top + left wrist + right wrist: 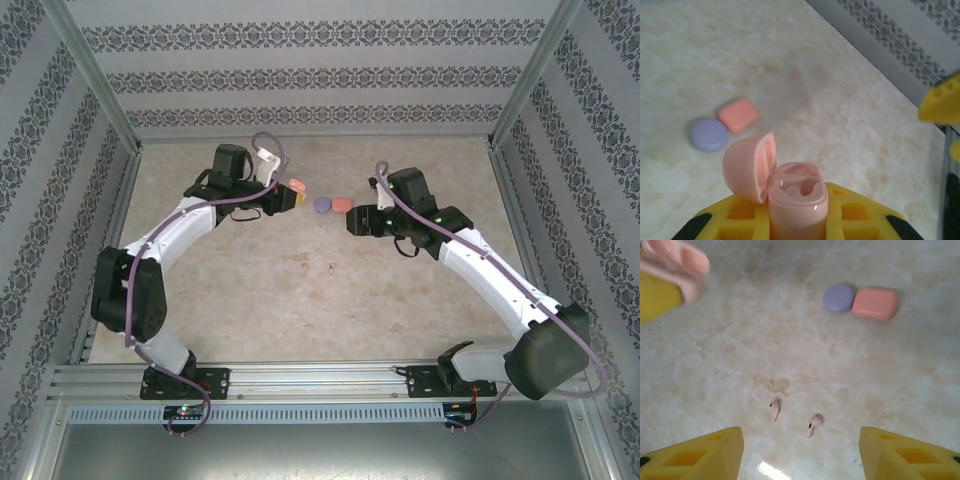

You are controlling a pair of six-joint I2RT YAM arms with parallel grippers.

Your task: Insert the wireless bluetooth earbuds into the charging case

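Beige marbled table [250,310] sits inside patterned wallpaper walls [300,75]. Left claw [288,198] is clamped on a pale salmon-pink plastic charging case [792,195], whose hinged lid [747,167] is swung open. Right claw [800,452] hangs with its fingers spread wide and nothing between them, above two tiny pale salmon stemmed earbuds [774,410] lying near each other on the table. Farther back, a round purple case [839,298] touches a coral rounded-square case [875,303].

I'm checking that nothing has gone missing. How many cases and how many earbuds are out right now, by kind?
Charging cases: 3, namely the open pale pink case, the purple case and the coral case
Pale pink earbuds, loose on the table: 2
Total: 5
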